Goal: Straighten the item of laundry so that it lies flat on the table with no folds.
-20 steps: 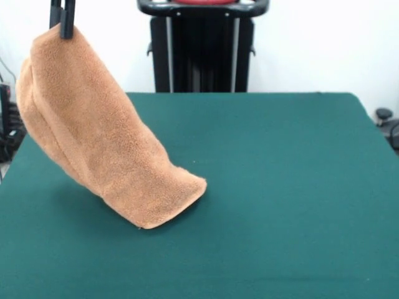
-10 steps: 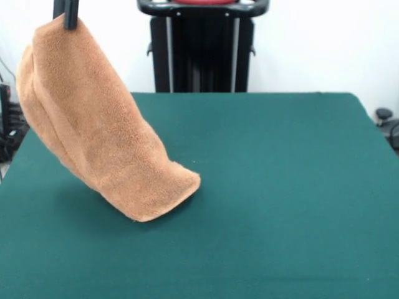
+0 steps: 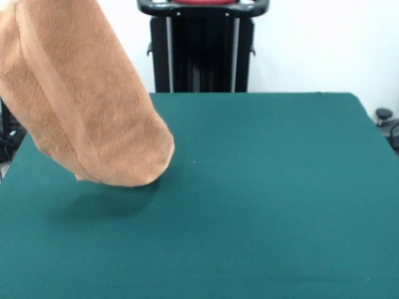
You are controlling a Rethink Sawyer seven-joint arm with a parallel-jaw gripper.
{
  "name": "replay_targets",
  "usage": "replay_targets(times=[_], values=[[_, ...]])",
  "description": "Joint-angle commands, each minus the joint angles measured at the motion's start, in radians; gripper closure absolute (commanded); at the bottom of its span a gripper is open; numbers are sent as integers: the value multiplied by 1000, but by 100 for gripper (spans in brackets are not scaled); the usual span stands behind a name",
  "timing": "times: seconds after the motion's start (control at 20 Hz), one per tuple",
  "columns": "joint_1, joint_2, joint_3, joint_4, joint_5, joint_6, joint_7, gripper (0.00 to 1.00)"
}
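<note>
Nearest, bare green table [image 3: 268,237], with a soft dark shadow [image 3: 106,202] on the cloth toward the picture's left. Just above that shadow, orange-tan towel [image 3: 81,106] hanging in the air, clear of the table, draped in a doubled, rounded shape with the lower end bulging toward the middle. One woven band running lengthwise down the cloth. Upper part of the towel cut off by the picture's top-left corner. Gripper out of sight, so no telling how the jaws stand. Farther back, black pedestal [image 3: 202,47] against a white wall [image 3: 312,43].
</note>
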Motion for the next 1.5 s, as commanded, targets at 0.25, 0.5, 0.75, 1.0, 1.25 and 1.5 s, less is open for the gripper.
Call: replay_targets(times=[0.25, 0.5, 0.75, 1.0, 1.25, 1.5], values=[[73, -105, 112, 108, 92, 205, -322, 100], [102, -111, 98, 133, 80, 183, -284, 100], [141, -81, 70, 174, -8, 123, -232, 100], [161, -49, 41, 260, -72, -10, -170, 100], [134, -36, 43, 351, -58, -89, -183, 100], [107, -10, 53, 409, -86, -152, -188, 100]])
